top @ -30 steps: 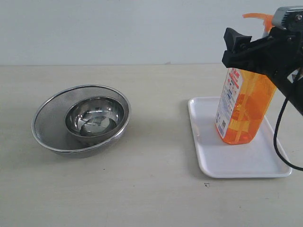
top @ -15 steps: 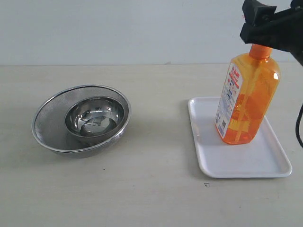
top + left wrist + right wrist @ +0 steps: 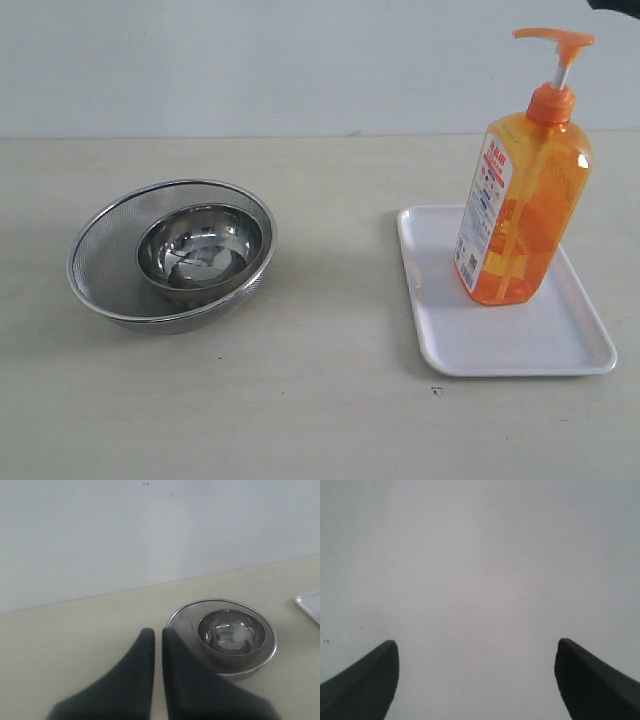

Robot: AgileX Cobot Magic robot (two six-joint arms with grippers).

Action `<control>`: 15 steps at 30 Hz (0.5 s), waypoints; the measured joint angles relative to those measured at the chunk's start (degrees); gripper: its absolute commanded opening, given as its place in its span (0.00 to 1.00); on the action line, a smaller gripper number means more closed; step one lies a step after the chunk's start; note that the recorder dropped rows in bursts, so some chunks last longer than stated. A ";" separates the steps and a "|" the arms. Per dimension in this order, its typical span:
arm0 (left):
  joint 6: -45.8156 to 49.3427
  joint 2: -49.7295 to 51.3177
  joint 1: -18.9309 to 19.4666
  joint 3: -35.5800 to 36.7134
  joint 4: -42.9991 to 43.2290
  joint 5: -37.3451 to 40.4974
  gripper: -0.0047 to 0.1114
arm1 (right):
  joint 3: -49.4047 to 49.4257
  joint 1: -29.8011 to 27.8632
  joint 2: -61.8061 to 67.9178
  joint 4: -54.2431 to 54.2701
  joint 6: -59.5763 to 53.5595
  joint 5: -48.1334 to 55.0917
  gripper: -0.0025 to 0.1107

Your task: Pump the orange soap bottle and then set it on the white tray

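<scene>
The tall translucent orange soap bottle [image 3: 525, 200] stands on the glossy white rectangular tray [image 3: 480, 338], away from all fingers. The right gripper [image 3: 477, 650] is wide and empty, the left gripper [image 3: 154, 632] pinched together. A stray arm could topple it.

Cannot read the label [image 3: 484, 205] print on the orange soap bottle [image 3: 535, 200]; see only a corner of the white tray [image 3: 311, 606] in the left wrist view, plus an unidentifiable dark sliver [image 3: 615, 5] at the exterior view's one o'clock.
</scene>
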 measured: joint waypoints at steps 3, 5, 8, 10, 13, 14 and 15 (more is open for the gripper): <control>0.00 0.00 0.00 0.00 0.00 0.00 0.08 | 0.00 0.00 -2.32 0.00 0.00 1.23 0.70; 0.00 0.00 0.00 0.00 0.00 0.00 0.08 | 0.00 0.00 -3.93 0.00 -0.08 2.04 0.70; 0.00 0.00 0.00 0.00 0.00 0.00 0.08 | 0.00 0.00 -5.40 0.00 -0.08 3.13 0.70; 0.00 0.00 0.00 0.00 0.00 0.00 0.08 | 0.00 0.00 -6.33 0.00 -0.08 3.70 0.70; 0.00 0.00 0.00 0.00 0.00 0.00 0.08 | 0.00 0.00 -7.24 0.12 -0.35 3.97 0.69; 0.00 0.00 0.00 0.00 0.00 0.00 0.08 | 0.00 0.00 -7.43 0.13 -0.38 4.25 0.67; 0.00 0.00 0.00 0.00 0.00 0.00 0.08 | 0.00 0.00 -7.70 0.44 -0.48 4.38 0.65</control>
